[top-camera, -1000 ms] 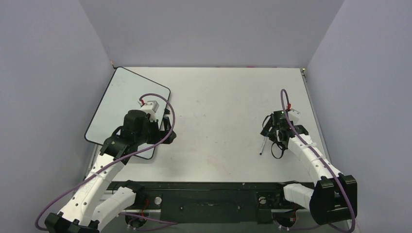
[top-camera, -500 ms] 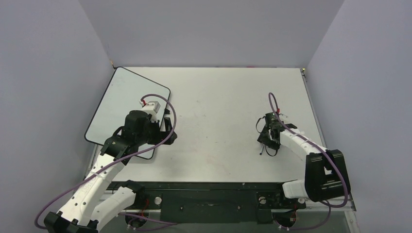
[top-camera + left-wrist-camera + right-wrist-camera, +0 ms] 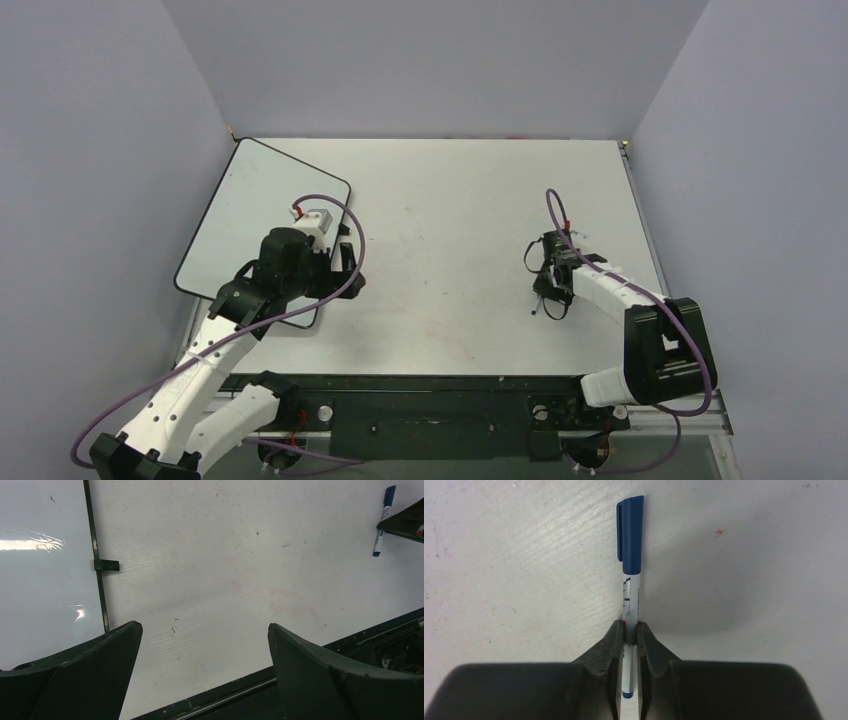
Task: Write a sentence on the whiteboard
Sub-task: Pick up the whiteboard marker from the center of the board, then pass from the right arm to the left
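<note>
The whiteboard lies flat at the table's left, glossy white with a thin black rim; its surface is bare where it shows, and the sentence is not in view. My left gripper hangs open over the board's right rim, nothing between its fingers. At the right, a white marker with a blue cap lies on the table. My right gripper is shut on the marker's barrel, cap pointing away from the wrist. From above, the right gripper hides most of the marker.
A black rail runs along the table's near edge between the arm bases. A small black foot sticks out from the board's rim. Grey walls close in the table on three sides. The marker also appears far right in the left wrist view.
My right arm swung left and lowered onto the marker, and its jaws closed from wide open onto the barrel. The left arm and the board stayed put.
</note>
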